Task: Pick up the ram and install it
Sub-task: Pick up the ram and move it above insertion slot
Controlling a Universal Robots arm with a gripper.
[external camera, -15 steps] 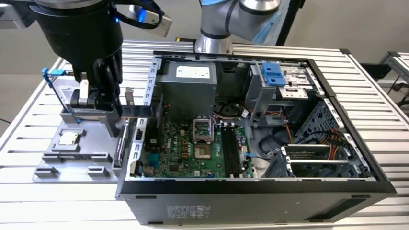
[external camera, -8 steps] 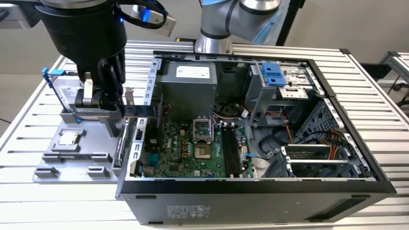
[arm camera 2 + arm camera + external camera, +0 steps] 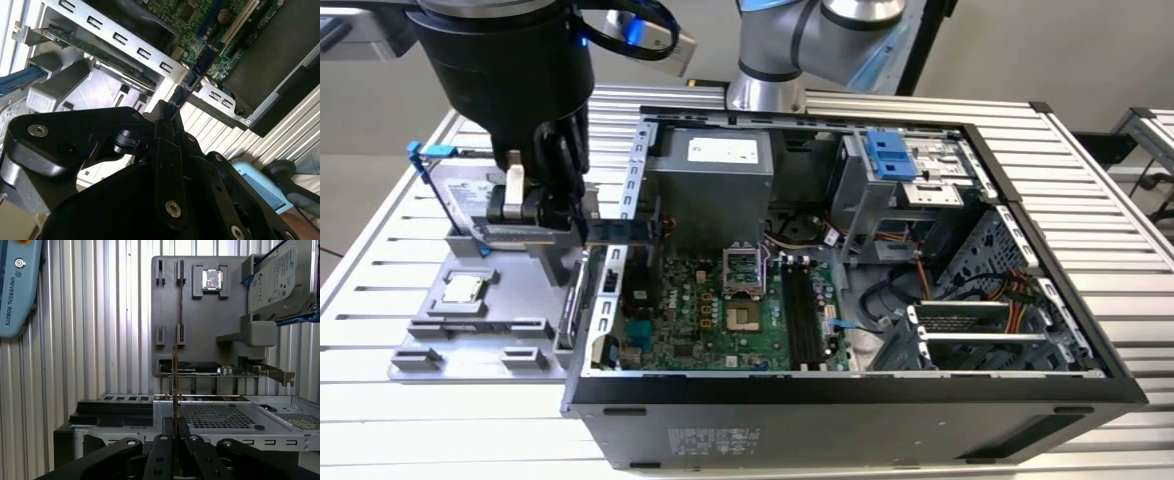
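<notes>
I am pinching the ram (image 3: 195, 76), a thin, flat, dark bluish circuit-board stick, in my matte black gripper (image 3: 174, 434). My jaws are standing almost shut, with just the board's thickness between them. I am holding it at the exterior view's left, between the grey moulded plastic tray (image 3: 200, 315) and the open black steel computer case (image 3: 854, 388), both resting on the ribbed aluminium table (image 3: 100, 315). A small square silver chip (image 3: 211, 280) and a flat silver hard drive (image 3: 277, 280) are sitting on the tray.
</notes>
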